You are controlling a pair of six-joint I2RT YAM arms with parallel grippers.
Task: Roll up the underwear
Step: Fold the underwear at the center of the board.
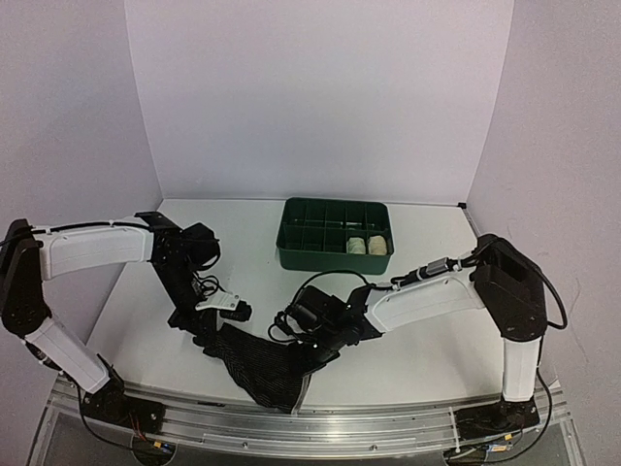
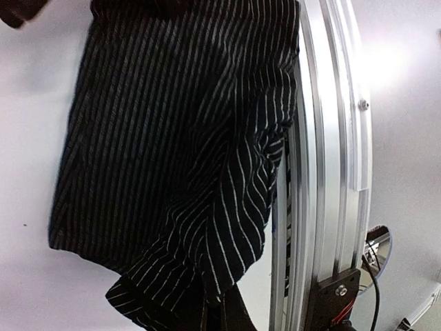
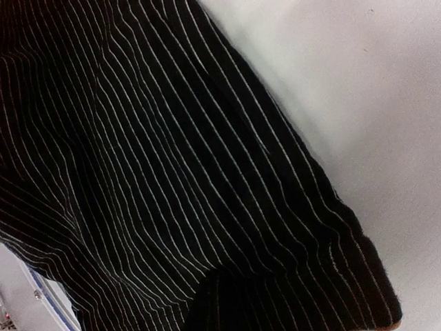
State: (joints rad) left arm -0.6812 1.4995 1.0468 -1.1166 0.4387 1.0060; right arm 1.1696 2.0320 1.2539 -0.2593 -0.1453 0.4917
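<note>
Black underwear with thin white stripes point(image 1: 264, 367) is partly lifted off the table by the front edge, one corner hanging over the rail. My left gripper point(image 1: 215, 335) is at its left corner, shut on a bunched fold of the cloth point(image 2: 207, 276). My right gripper point(image 1: 315, 342) is at its right edge, shut on the fabric point(image 3: 172, 172); the cloth fills the right wrist view and hides the fingers. Two pale rolled cloths point(image 1: 367, 245) lie in a dark green divided tray point(image 1: 310, 254).
The green tray stands at the back centre of the table. An aluminium rail point(image 2: 331, 138) runs along the front edge right beside the underwear. White walls close the table on three sides.
</note>
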